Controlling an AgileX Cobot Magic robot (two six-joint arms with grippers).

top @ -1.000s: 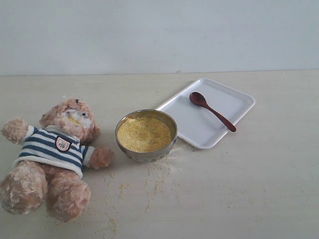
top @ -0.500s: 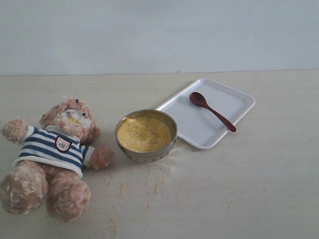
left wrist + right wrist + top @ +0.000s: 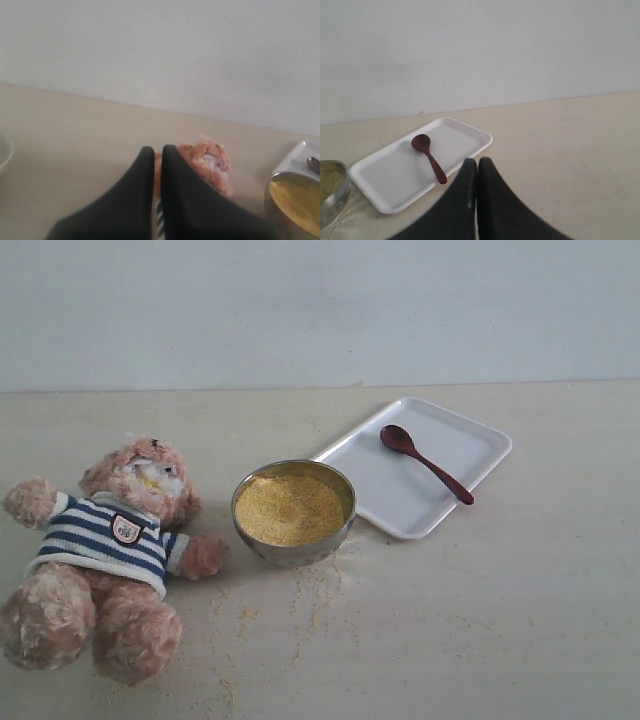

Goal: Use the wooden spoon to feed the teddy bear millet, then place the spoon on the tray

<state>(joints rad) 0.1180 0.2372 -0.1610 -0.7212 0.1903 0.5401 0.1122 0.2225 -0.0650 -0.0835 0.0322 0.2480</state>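
Observation:
The teddy bear (image 3: 105,550) lies on its back at the left of the table, striped shirt showing, yellow grains on its muzzle. To its right stands the steel bowl heaped with millet (image 3: 290,508). The wooden spoon (image 3: 425,463) lies on the white tray (image 3: 400,502) behind the bowl to the right. Neither arm shows in the exterior view. My left gripper (image 3: 158,149) is shut and empty, held well above the table with the bear's head (image 3: 210,162) past its tips. My right gripper (image 3: 477,161) is shut and empty, short of the tray (image 3: 395,180) and spoon (image 3: 429,157).
Loose millet specks (image 3: 310,605) lie scattered on the table in front of the bowl. A pale wall runs behind the table. A rim of a light bowl (image 3: 4,152) shows at the edge of the left wrist view.

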